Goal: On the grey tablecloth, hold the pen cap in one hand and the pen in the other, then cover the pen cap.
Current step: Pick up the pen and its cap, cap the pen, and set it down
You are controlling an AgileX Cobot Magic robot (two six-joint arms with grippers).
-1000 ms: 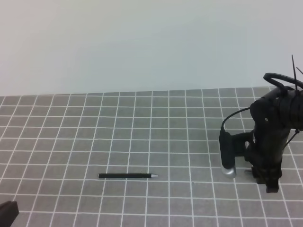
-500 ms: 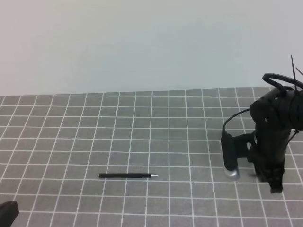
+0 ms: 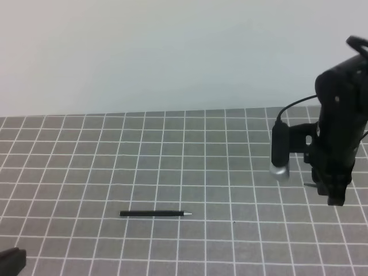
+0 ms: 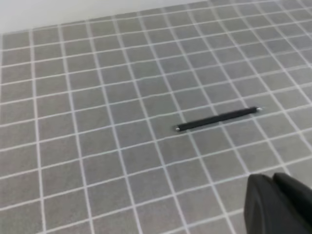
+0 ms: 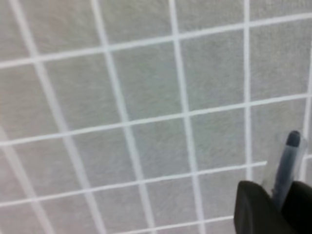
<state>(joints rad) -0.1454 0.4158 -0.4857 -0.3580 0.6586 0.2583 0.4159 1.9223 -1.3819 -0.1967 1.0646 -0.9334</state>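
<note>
A: Where's the pen (image 3: 155,213)?

B: Flat on the cloth (image 3: 172,149), well left of the right pincer (image 3: 335,195), tip toward it. The left wrist view shows it too, beyond the left pincer (image 4: 279,204), whose jaws are pressed together, empty.

A: And the cap (image 5: 284,165)?

B: Only the right wrist view shows it clearly: pinched between the right pincer's fingers, sticking out above the cloth.

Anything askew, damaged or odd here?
Nothing stands out. The pen lies flat and uncapped on the grey tablecloth. The right pincer, lifted above the cloth, holds the pen cap sticking out between its fingers.
</note>
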